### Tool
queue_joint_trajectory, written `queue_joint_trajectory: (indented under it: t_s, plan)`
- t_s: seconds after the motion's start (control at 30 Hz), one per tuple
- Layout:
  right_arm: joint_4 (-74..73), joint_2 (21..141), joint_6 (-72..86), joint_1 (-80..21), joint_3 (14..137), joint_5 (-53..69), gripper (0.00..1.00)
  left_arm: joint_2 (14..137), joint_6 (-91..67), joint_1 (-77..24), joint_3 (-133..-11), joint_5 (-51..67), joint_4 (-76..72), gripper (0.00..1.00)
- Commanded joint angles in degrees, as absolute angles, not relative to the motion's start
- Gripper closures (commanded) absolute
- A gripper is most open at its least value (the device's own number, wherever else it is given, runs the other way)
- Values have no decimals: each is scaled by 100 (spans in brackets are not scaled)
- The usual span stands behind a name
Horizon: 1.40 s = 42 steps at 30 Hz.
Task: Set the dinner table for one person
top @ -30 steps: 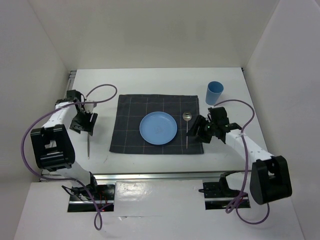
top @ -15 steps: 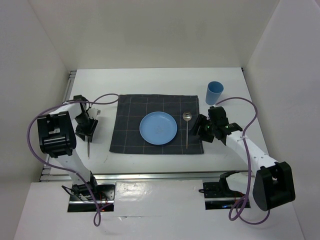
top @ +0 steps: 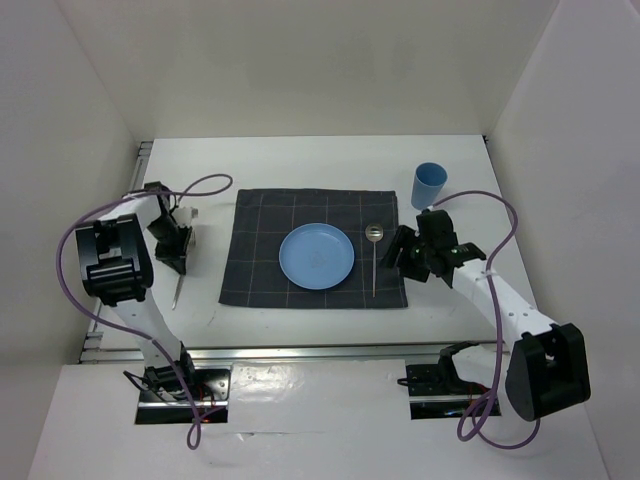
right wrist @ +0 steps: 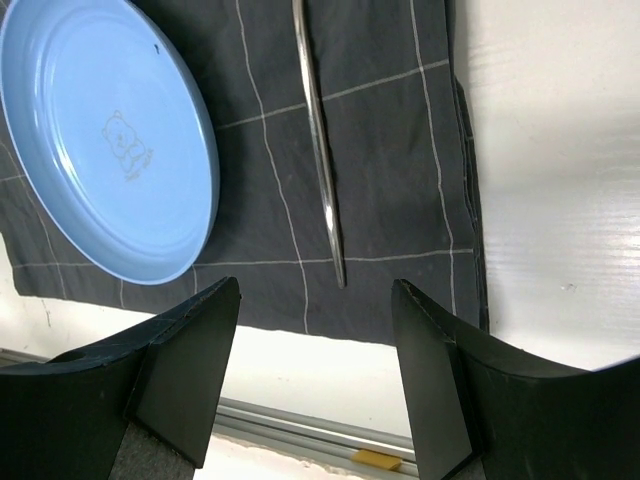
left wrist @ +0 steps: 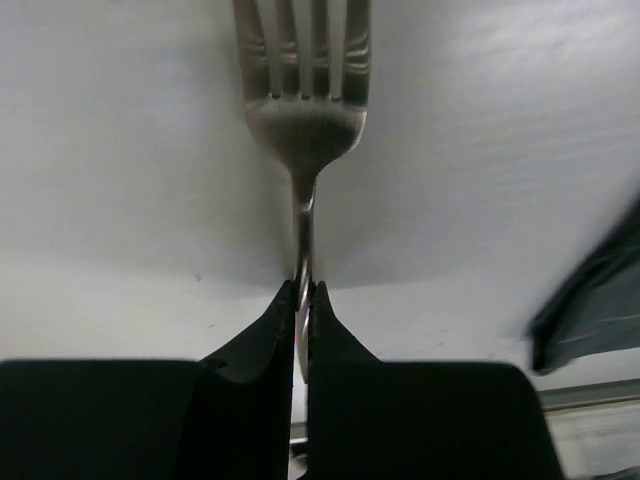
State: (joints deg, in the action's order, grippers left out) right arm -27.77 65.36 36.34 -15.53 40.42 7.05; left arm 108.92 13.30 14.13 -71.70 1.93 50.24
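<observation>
Overhead first: the setting is coming together on the bench (top: 300,165). A dark checked cloth (top: 260,270) is lying in the middle of it, a blue plate (top: 316,256) is sitting at the centre of the cloth, and a spoon (top: 374,262) is lying on the cloth just right of the plate. A blue cup (top: 429,186) is standing on bare bench off the cloth's far right corner. The fork (top: 177,292) is lying apart from the rest, near the bench's left edge, with the left hand (top: 178,260) sitting over it. By my reading, bringing the fork onto the cloth left of the plate is what is remaining. The right hand (top: 398,255) is hovering at the cloth's right edge, beside the spoon.

Through the left wrist camera, the left hand (left wrist: 303,300) is clenching the fork (left wrist: 305,120) by the neck just below the tines, fingertips pinching the metal from both sides. Whether the fork is lifting off the bench (left wrist: 120,150) I cannot tell.

Through the right wrist camera, the right hand (right wrist: 315,300) is standing released and wide apart, gripping nothing. It is looking down on the spoon (right wrist: 318,140), the plate (right wrist: 100,140) and the cloth (right wrist: 390,180), touching none of them.
</observation>
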Motion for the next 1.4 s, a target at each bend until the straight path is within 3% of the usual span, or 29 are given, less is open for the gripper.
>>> queue_joint_trajectory:
  t_s: [0.0, 0.17, 0.33, 0.57, 0.73, 0.93, 1.37]
  plan:
    - [-2935, 6557, 3577, -1600, 4403, 580, 30, 10706, 452, 1362, -7681, 1292, 4711, 100]
    - [-2988, 6557, 3629, -1600, 4631, 475, 30, 9977, -448, 1214, -8085, 1354, 4500, 100]
    - [-3102, 6557, 3735, -1600, 4746, 422, 30, 9703, -913, 310, -8218, 950, 4561, 100]
    - [-3383, 6557, 3788, -1600, 4869, 360, 30, 10590, -1634, -614, -9237, 1072, 5509, 100]
    - [-3498, 6337, 3902, -1652, 4799, 246, 30, 11039, -1749, -1352, -8974, 450, 5257, 100]
    - [-3621, 6267, 3902, -1652, 4799, 246, 30, 11232, -1802, -1538, -8684, -8, 4773, 100]
    - [-3621, 6267, 3902, -1652, 4746, 193, 30, 11953, -2109, -1705, -8745, 132, 4886, 100]
